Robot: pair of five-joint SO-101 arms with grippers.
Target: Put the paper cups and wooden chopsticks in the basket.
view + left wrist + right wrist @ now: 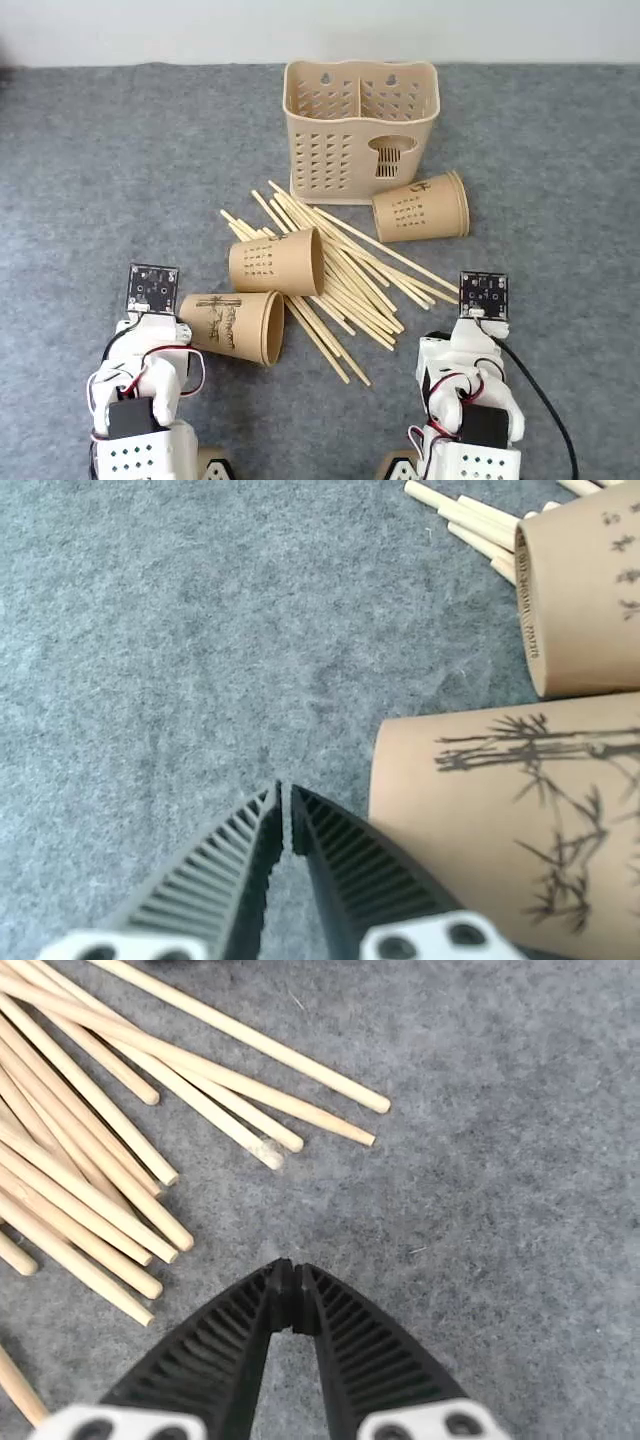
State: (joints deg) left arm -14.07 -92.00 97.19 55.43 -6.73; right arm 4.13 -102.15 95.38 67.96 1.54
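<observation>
Three paper cups lie on their sides on the grey mat: one with a bamboo drawing near the left arm, one in the middle, one by the basket's right corner. A beige slotted basket stands upright at the back. Several wooden chopsticks lie scattered between the cups. My left gripper is shut with nothing in it, just beside the bamboo cup; another cup lies beyond. My right gripper is shut over bare mat, close to the chopsticks' ends.
The grey felt mat covers the table. The left arm and right arm sit folded at the front edge. Open mat lies to the left and right of the pile.
</observation>
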